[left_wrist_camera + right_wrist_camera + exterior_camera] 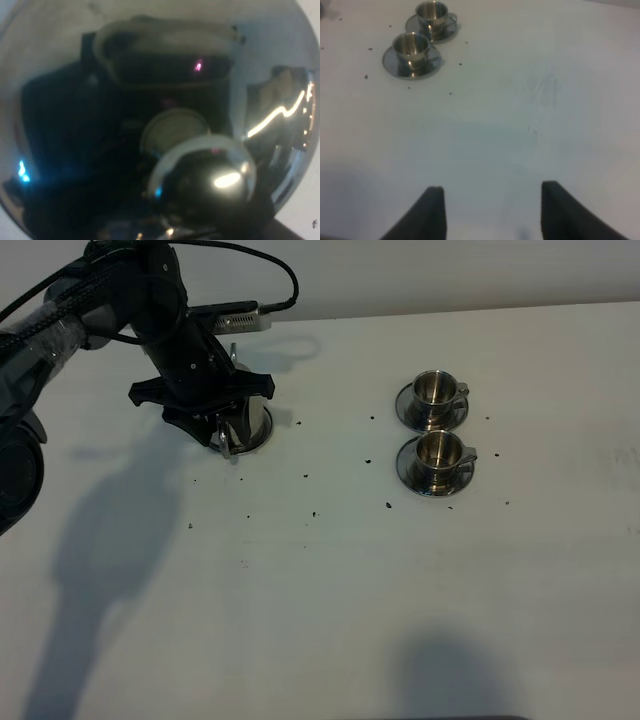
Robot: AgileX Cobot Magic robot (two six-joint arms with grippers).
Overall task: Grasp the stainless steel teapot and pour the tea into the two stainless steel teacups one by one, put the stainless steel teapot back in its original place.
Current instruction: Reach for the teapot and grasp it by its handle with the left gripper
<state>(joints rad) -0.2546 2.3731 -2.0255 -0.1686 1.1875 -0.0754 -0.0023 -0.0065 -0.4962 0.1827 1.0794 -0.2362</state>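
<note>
Left pincer low over stainless steel teapot, at back left of worktop. We cannot tell if its jaws are wide or gripping. Left wrist view: we see only shiny teapot body and lid knob, very close. Right pincer part open, nothing between, above worktop. Far teacup and near teacup on saucers, just beside each other, well apart from teapot. Dark specks between.
</note>
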